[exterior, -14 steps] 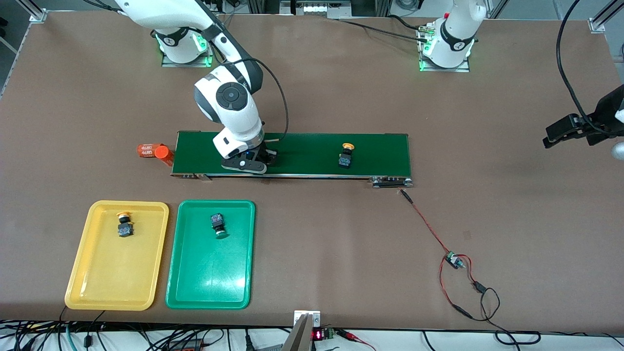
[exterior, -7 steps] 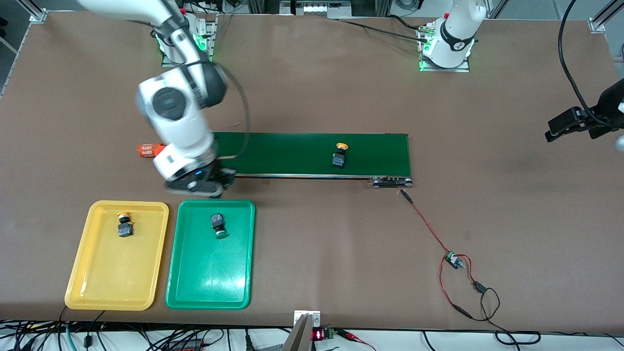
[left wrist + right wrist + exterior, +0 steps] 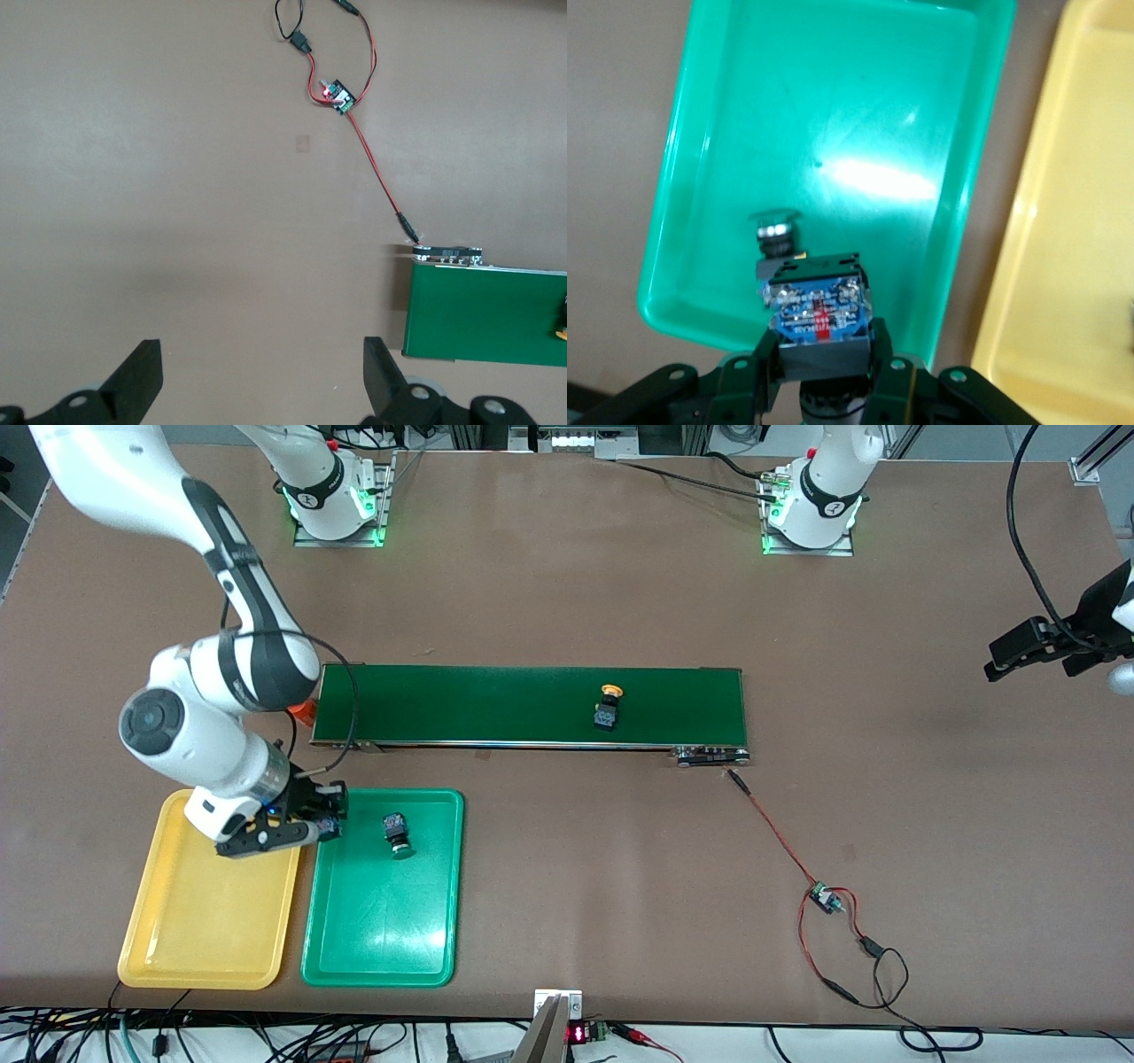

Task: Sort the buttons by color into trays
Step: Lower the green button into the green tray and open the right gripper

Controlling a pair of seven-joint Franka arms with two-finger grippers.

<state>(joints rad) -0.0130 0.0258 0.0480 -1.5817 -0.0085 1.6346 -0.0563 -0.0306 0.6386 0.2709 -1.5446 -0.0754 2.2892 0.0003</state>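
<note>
My right gripper [image 3: 312, 829] is shut on a button with a blue-and-black body [image 3: 819, 319]; its cap is hidden. It hangs over the seam between the yellow tray [image 3: 204, 943] and the green tray [image 3: 381, 943]. In the right wrist view [image 3: 819, 343] the green tray [image 3: 833, 97] lies below it, the yellow tray [image 3: 1072, 266] beside. A green button [image 3: 396, 834] lies in the green tray, also in the right wrist view [image 3: 776, 232]. A yellow button [image 3: 608, 707] stands on the belt. The button in the yellow tray is hidden by the right arm. My left gripper [image 3: 1032, 651] waits open and empty over bare table [image 3: 257, 385].
The long dark-green conveyor belt [image 3: 496, 704] lies farther from the front camera than the trays; its end shows in the left wrist view [image 3: 478, 310]. An orange cylinder [image 3: 305, 708] lies at its right-arm end. A red-and-black wire with a small board [image 3: 824, 897] trails toward the left arm's end.
My right gripper has lifted a button off the belt and carried it over the trays. The yellow button on the belt has drifted toward the right arm's end.
</note>
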